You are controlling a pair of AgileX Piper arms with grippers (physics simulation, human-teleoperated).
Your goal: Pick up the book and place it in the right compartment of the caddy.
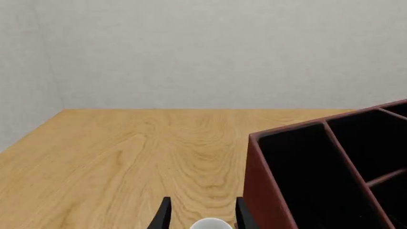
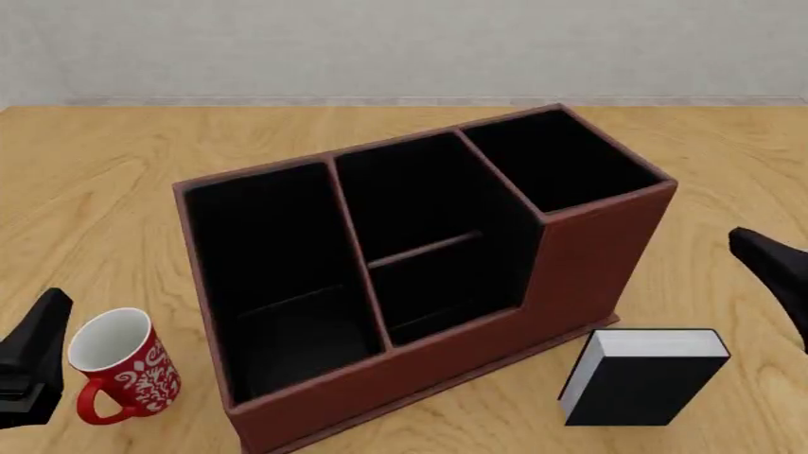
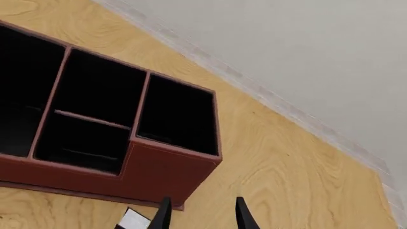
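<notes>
The book [image 2: 644, 376] stands upright by the worktop's near right edge; the right gripper [image 3: 200, 212], spread and empty, could knock it off, or its width could jam in the right compartment [image 2: 559, 161].

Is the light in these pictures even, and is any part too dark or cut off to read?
Front view: soft even light, faint shadows; the caddy interior is flat black. Left wrist view: sharp, the mug cut by the frame edge. Right wrist view: sharp, only a corner of the book shows.

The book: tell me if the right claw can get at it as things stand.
Probably yes. The book stands upright on the table in front of the caddy, nothing on top of it, and the right claw hangs open just beside it.
</notes>
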